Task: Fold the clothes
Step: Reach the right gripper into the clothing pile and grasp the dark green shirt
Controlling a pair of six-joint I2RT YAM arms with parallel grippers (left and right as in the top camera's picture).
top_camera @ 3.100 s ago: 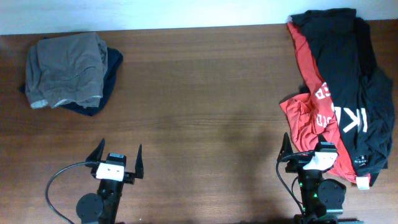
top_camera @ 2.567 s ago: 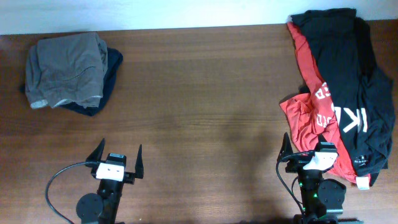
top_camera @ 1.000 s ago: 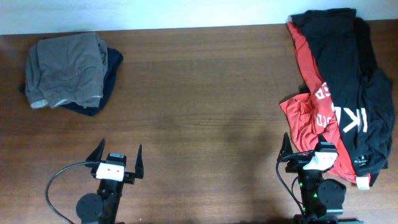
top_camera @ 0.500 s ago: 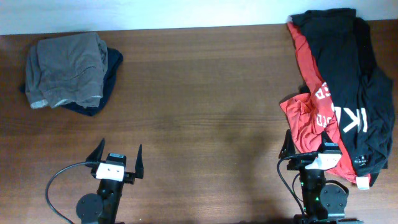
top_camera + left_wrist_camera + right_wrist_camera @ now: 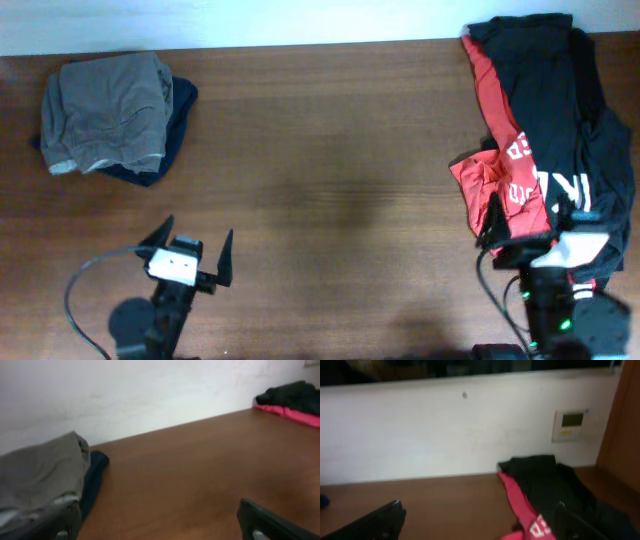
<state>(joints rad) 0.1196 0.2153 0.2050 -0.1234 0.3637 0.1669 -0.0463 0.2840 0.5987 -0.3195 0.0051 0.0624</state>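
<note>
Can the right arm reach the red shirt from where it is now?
Probably yes: the right gripper is open high above the red shirt's near edge, nothing between them. The black garment lies over part of it, though.

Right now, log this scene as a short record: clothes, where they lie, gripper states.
left pile: grey garment on navy garment, roughly folded, far left
right pile: black shirt over red shirt, unfolded, far right
left gripper: open, empty, above table
right gripper: open, empty, high above right pile's near edge
</note>
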